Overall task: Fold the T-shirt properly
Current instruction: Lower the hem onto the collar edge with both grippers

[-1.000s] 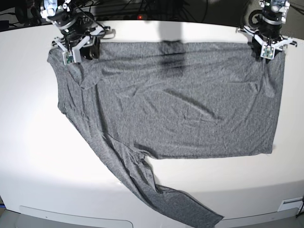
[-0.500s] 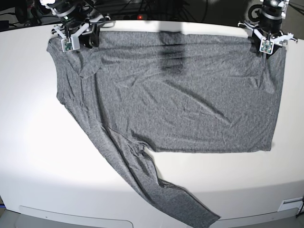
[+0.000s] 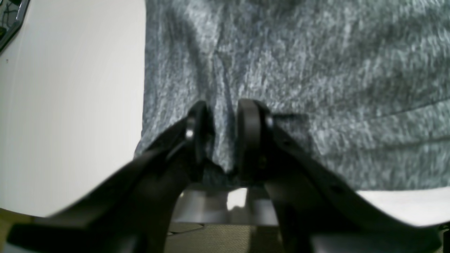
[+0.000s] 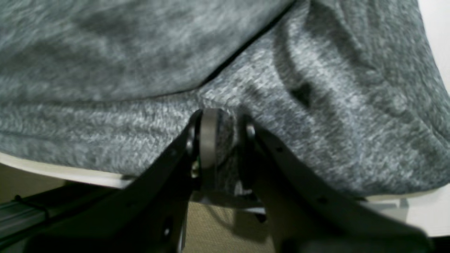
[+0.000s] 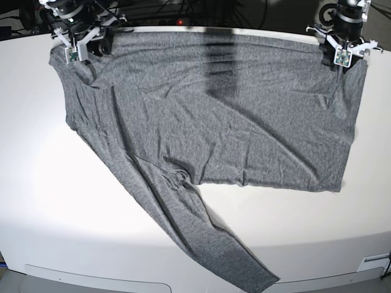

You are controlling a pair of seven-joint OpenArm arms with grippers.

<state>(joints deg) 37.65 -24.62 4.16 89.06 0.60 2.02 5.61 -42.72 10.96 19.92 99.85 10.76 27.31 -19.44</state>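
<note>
The heather-grey T-shirt (image 5: 232, 116) lies spread on the white table (image 5: 55, 201), its far edge along the table's back rim. One long sleeve (image 5: 195, 238) trails diagonally toward the front edge. My left gripper (image 5: 341, 60) is at the shirt's far right corner. In the left wrist view the left gripper (image 3: 225, 131) is shut on a pinch of the T-shirt (image 3: 316, 63). My right gripper (image 5: 74, 55) is at the far left corner. In the right wrist view the right gripper (image 4: 225, 137) is shut on a fold of the T-shirt (image 4: 140, 52).
Dark cables and equipment (image 5: 183, 9) crowd the space behind the table's back edge. The table's rounded front edge (image 5: 98, 282) runs just below the sleeve's end. A small white tag (image 5: 372, 263) sits at the front right corner.
Both grippers have drawn back toward the far edge, dragging the shirt with them. The body and the trailing sleeve have slid away from the front edge.
</note>
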